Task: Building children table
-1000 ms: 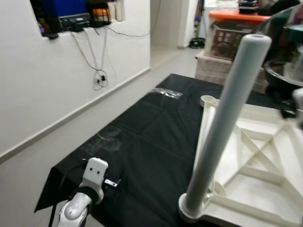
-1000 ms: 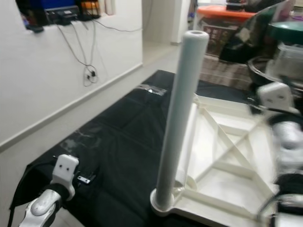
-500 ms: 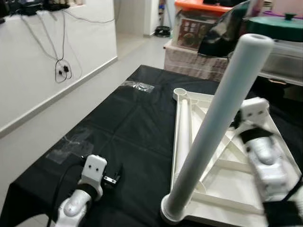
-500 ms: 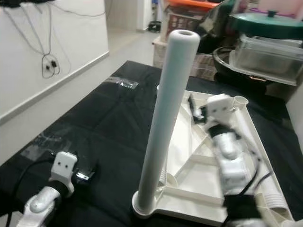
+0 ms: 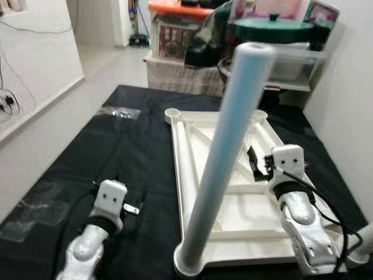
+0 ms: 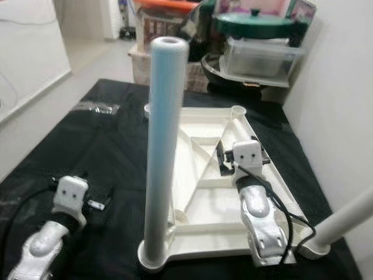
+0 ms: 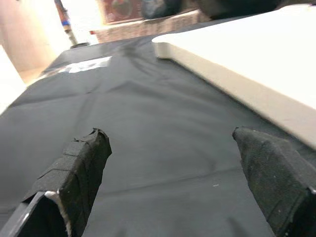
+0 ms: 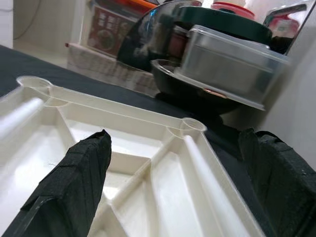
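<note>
Right gripper (image 8: 173, 192) is hovering wide open, empty, over the upside-down tabletop (image 6: 205, 192); left gripper (image 7: 173, 182) is sitting open, empty, over the black sheet (image 5: 87, 151).

Black cloth (image 5: 145, 146) covers the work table in front. Light grey floor (image 5: 52, 116) to the left, white wall (image 5: 35, 52) with hanging cables (image 5: 7, 100). Plain wall (image 6: 332, 116) on the right. Behind: orange-lidded storage box (image 5: 175, 29), clear plastic container (image 6: 262, 55) with green lid (image 6: 253, 23).
</note>
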